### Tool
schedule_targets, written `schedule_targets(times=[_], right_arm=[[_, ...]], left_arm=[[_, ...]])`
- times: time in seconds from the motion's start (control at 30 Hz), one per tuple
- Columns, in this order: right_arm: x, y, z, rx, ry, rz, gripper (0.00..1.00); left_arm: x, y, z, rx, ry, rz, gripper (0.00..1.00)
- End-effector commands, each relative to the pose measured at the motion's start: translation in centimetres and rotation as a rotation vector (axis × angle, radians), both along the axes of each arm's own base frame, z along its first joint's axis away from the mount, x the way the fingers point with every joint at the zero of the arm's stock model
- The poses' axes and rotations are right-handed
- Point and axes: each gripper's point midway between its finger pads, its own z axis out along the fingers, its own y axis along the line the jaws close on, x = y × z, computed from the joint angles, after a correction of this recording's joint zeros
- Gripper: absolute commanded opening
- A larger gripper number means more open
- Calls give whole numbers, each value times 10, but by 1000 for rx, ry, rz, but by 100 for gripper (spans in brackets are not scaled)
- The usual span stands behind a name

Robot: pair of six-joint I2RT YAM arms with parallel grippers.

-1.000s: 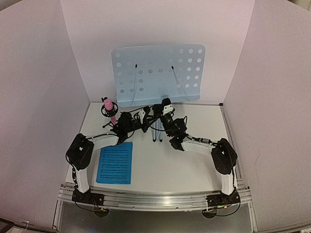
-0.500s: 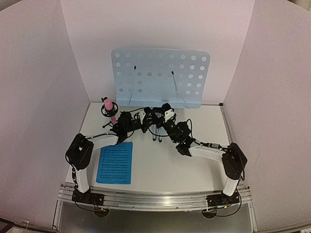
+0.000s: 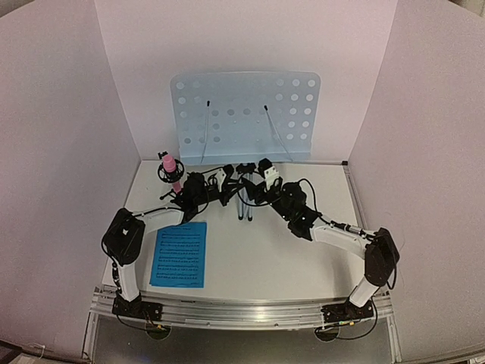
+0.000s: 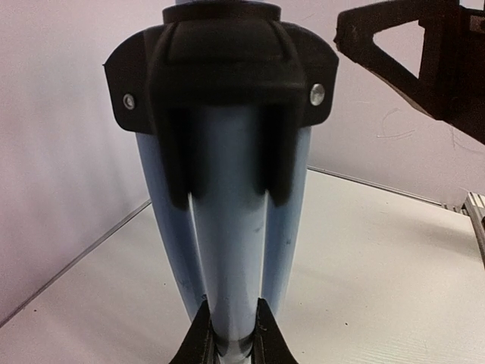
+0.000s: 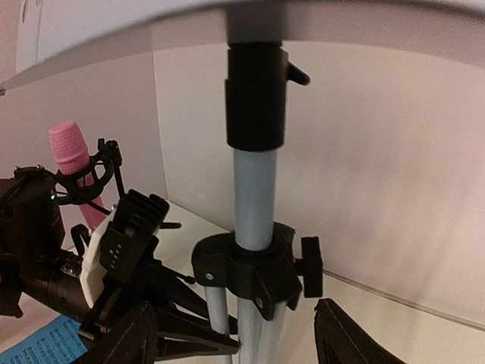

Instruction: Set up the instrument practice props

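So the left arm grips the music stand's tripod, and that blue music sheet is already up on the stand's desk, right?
Not quite. The left gripper does grip the tripod, but the blue music sheet is not on the perforated desk. It lies flat on the table, at its near left, as the top external view shows.

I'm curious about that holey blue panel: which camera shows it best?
Top external: the whole perforated music stand desk shows, face on. Right wrist catches only its underside edge; left wrist shows none of it.
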Motion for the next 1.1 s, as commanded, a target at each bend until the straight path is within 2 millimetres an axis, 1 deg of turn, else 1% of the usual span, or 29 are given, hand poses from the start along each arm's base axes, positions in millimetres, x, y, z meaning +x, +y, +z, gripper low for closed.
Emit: schedule_targets(times=[0.0,0.07,0.23,0.43,0.57,0.63,0.7,0.8,0.93,1.07], right_arm=[[-4,-16,-25,2,136,47,66],[-3,-16,-34,-2,160,60,64],[12,-17,-57,16,236,101,62],[20,-3,-69,-16,244,170,57],[26,1,-85,-27,271,163,57],[30,3,-88,-28,271,160,54],[34,5,-89,-27,270,154,48],[37,7,-88,-18,268,153,36],[37,8,-87,-13,271,159,20],[35,4,-87,-15,272,154,3]], left_arm=[[-3,2,28,2,-76,-19,0],[-4,1,27,5,-85,-27,0],[-4,1,31,5,-94,-38,0],[-5,-1,33,6,-101,-49,0],[-3,-2,35,4,-102,-48,0],[-3,-2,36,3,-104,-47,0],[-3,-2,36,3,-103,-47,0],[-3,-2,36,3,-95,-45,0],[0,1,36,0,-59,-33,0],[1,5,35,15,-4,-22,0]])
